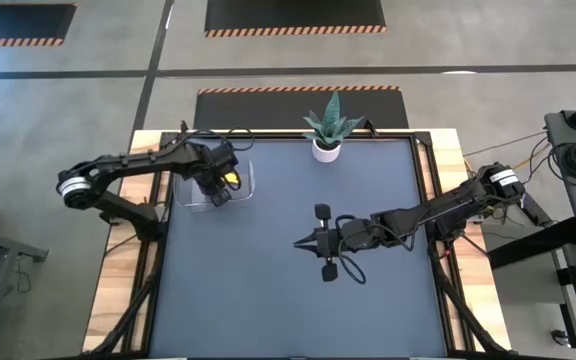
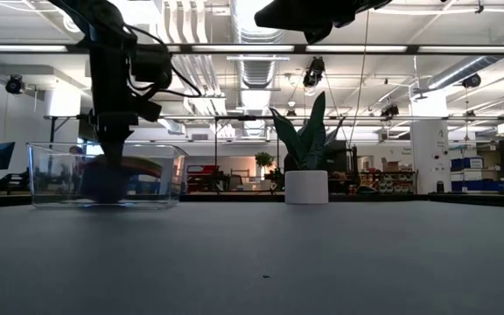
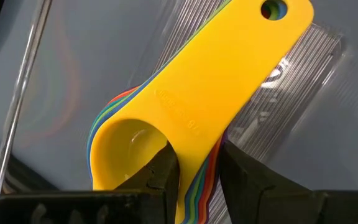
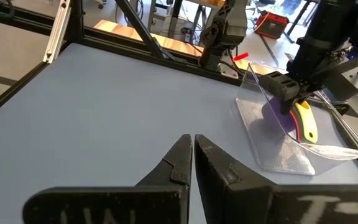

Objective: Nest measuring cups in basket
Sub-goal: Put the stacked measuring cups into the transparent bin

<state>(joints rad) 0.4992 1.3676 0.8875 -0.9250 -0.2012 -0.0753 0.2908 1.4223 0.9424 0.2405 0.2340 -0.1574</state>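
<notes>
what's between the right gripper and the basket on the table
Nothing: in the high view only bare dark table top lies between the right gripper and the basket, where the left gripper holds the stacked measuring cups.

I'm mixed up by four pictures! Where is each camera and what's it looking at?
High: above, facing down on table, both arms.
Low: table height, facing basket and plant.
Left wrist: on left arm, left gripper pinching stacked cups.
Right wrist: on right arm, right gripper, shut.
All show the basket.

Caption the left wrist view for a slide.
Left gripper grips the nested measuring cups, yellow on top, inside the clear basket.
</notes>
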